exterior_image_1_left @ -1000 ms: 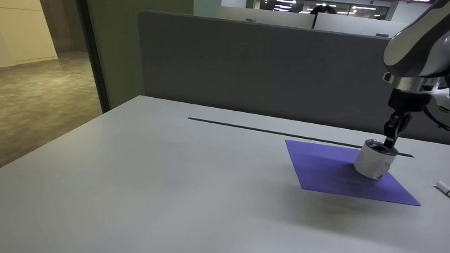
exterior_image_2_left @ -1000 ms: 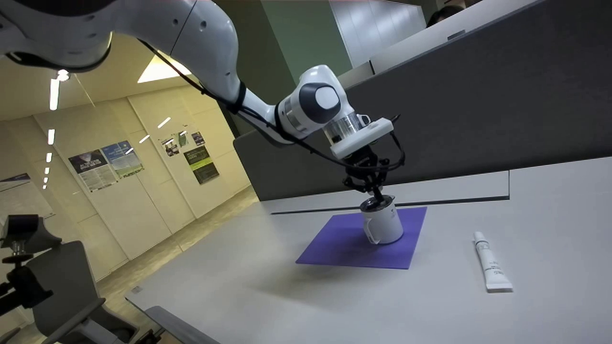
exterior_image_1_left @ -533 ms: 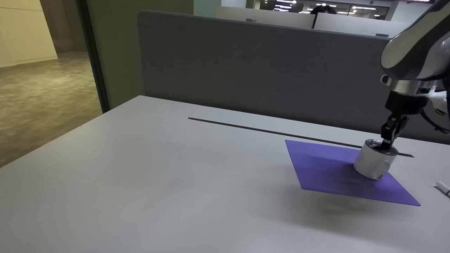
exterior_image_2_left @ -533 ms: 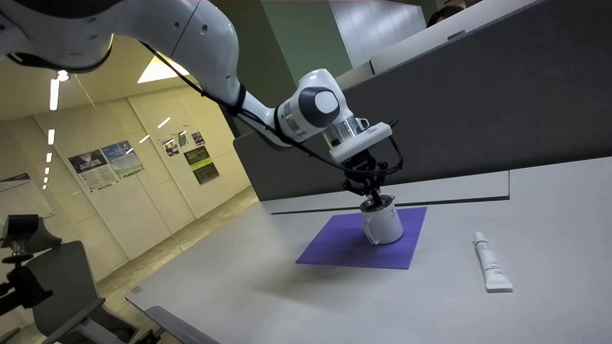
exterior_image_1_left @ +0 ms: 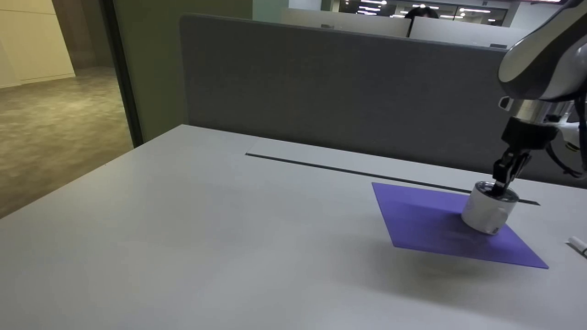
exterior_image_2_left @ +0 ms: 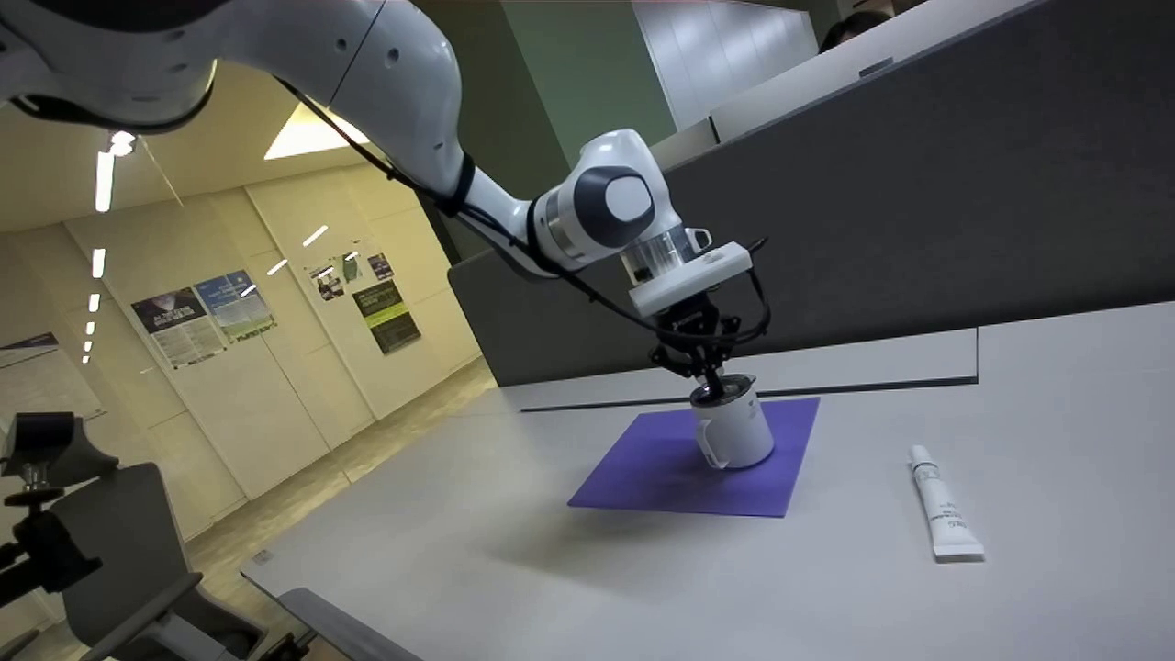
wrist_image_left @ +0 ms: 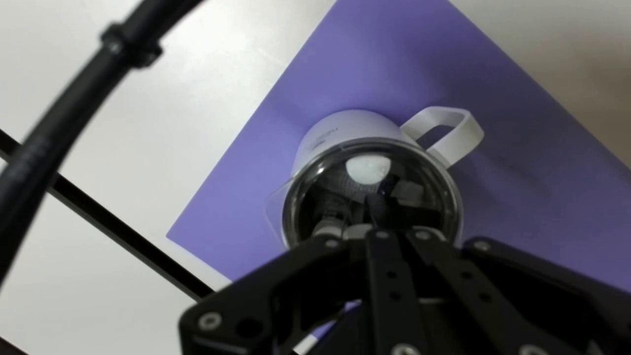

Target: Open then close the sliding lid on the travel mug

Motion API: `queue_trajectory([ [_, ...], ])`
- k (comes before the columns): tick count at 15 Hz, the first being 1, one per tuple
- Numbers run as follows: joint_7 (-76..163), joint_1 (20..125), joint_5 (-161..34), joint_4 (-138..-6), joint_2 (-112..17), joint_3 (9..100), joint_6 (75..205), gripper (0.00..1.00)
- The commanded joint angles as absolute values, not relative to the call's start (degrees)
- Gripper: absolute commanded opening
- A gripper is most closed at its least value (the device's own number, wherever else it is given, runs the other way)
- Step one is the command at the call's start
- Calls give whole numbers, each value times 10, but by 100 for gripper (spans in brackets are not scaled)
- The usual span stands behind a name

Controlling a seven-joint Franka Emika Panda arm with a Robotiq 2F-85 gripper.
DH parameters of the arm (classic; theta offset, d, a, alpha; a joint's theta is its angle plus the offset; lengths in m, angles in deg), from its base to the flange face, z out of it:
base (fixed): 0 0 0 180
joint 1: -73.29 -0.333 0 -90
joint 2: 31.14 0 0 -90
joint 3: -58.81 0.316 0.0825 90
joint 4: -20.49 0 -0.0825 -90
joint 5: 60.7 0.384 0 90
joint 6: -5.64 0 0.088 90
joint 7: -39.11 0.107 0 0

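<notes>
The travel mug (exterior_image_1_left: 485,215) is a short whitish cylinder standing upright on the purple mat; it also shows in an exterior view (exterior_image_2_left: 742,439) and in the wrist view (wrist_image_left: 352,124), with its handle at the upper right there. The sliding lid (wrist_image_left: 340,180) is its dark, glossy, see-through round top with a clear lip jutting out at one side. My gripper (exterior_image_1_left: 497,189) points down, its fingers together, tips at the lid's surface, also in an exterior view (exterior_image_2_left: 714,386). In the wrist view the gripper (wrist_image_left: 383,219) covers the lid's lower part; the slider is hard to tell from the fingertips.
The purple mat (exterior_image_1_left: 422,224) lies under the mug on the white table (exterior_image_1_left: 206,229). A white tube (exterior_image_2_left: 944,505) lies beside the mat. A grey partition (exterior_image_1_left: 321,91) stands behind the table. A black strip (exterior_image_1_left: 348,171) runs along the table's back.
My gripper has moved slightly left over the top of the lid in both exterior views, its tips staying at the lid. The mug has stayed almost in place. The fingers remain together.
</notes>
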State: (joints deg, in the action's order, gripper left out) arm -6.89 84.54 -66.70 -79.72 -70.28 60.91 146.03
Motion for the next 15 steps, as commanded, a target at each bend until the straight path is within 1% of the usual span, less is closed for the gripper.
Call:
queue_trajectory([
  [1,-59,852,-653,-800,-700,615,1457,0],
  [3,-42,846,-663,-802,-682,604,1462,0],
  [7,-92,862,-641,-781,-614,627,1370,0],
  [8,-93,857,-638,-767,-600,625,1334,5],
  [9,-96,849,-649,-752,-586,618,1301,27],
  [10,-94,843,-652,-740,-573,614,1279,30],
  [11,-91,839,-655,-728,-562,610,1257,30],
  [13,-88,832,-662,-714,-545,604,1236,42],
  [14,-86,830,-663,-710,-539,601,1232,51],
  [15,-86,828,-664,-706,-534,599,1228,57],
])
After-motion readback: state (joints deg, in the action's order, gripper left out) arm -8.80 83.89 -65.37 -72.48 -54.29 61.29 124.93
